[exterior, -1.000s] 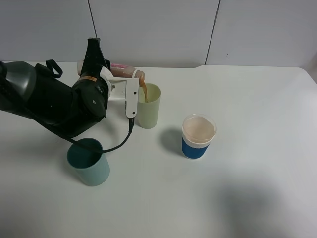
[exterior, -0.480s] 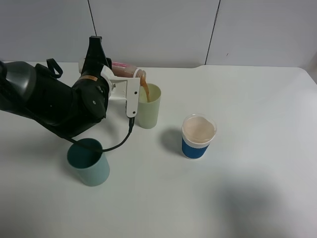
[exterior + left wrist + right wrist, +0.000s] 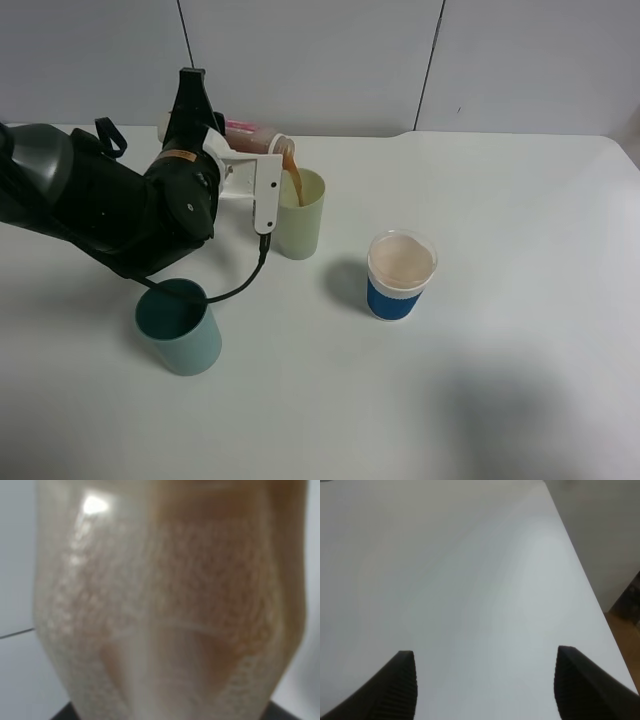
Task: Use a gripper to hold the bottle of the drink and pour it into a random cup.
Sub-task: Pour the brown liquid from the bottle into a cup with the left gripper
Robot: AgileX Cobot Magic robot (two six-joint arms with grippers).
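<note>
My left gripper (image 3: 224, 146) is shut on the bottle (image 3: 252, 135), holding it on its side over the back left of the table. A thin brown stream falls from the bottle's mouth into the tall pale-green cup (image 3: 300, 218) just below it. Brown foamy liquid inside the bottle (image 3: 165, 605) fills the left wrist view, which hides the fingers. In the right wrist view my right gripper (image 3: 486, 652) is open above bare white table, with nothing between its black fingers (image 3: 400, 685). That right gripper is outside the exterior high view.
A squat dark teal cup (image 3: 180, 326) stands in front of the left arm. To the right of the green cup is a white cup with a blue band (image 3: 401, 276), holding pale liquid. The table's edge (image 3: 592, 600) runs beside the right gripper.
The left gripper has risen a little and tipped the bottle slightly further. The brown stream keeps running into the green cup.
</note>
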